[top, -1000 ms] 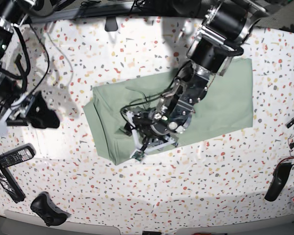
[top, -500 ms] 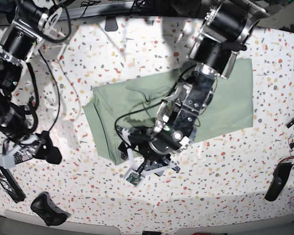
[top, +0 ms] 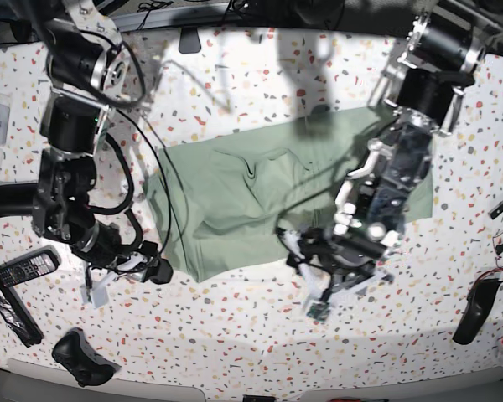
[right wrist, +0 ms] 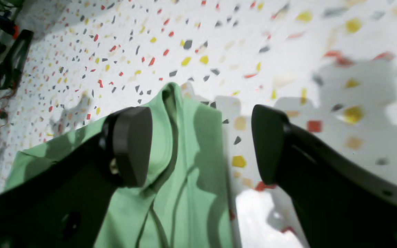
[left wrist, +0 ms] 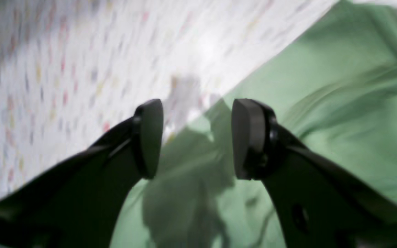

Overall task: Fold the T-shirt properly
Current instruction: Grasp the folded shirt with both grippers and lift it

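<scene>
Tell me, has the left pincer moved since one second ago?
Yes. In the base view the left pincer has slid off the T-shirt toward the view's right, past its near edge, over bare table.

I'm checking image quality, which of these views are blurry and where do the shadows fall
Left wrist view: table streaked with motion blur, gripper shadow on the T-shirt. Right wrist view: near speckles soft, far ones sharp, finger shadows on cloth and table. Base view: sharp, edges bowed by the wide lens.
</scene>
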